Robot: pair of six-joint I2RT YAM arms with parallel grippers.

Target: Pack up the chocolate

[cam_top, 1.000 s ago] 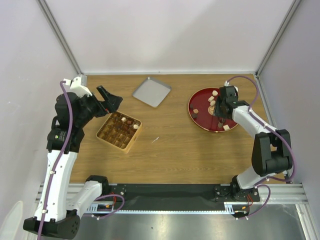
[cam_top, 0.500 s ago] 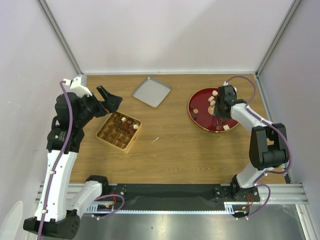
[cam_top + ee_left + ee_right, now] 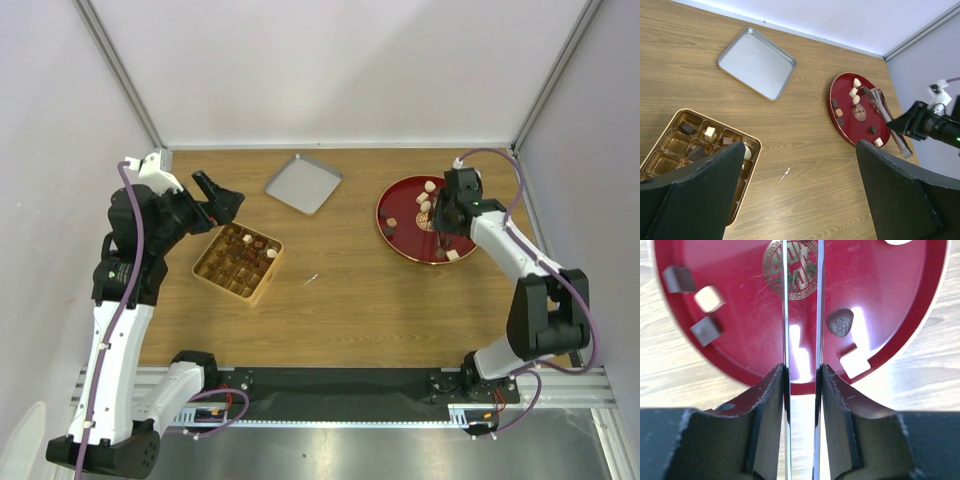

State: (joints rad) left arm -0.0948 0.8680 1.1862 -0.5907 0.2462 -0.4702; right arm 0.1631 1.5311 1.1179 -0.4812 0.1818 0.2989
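Chocolate pieces lie on a red plate [image 3: 400, 243]: a dark heart-shaped one [image 3: 840, 322], a white cube [image 3: 856, 362], a tan cube [image 3: 709, 298] and dark cubes [image 3: 705, 330]. My right gripper [image 3: 802, 370] hangs over the plate's near rim, shut on the two blades of the metal tongs [image 3: 785, 300], which run out across the plate with nothing showing between them. More chocolate [image 3: 710, 133] sits in the gridded tan box [image 3: 262, 285]. My left gripper [image 3: 222, 192] hovers open and empty above the box's far corner.
A grey metal tray [image 3: 303, 183] lies at the back between box and plate. A small white scrap [image 3: 311, 280] rests on the wood right of the box. White walls close the table at the back and on both sides.
The right jaws have squeezed the tongs' blades closer together and the right arm's elbow has swung outward. The left arm has not moved.
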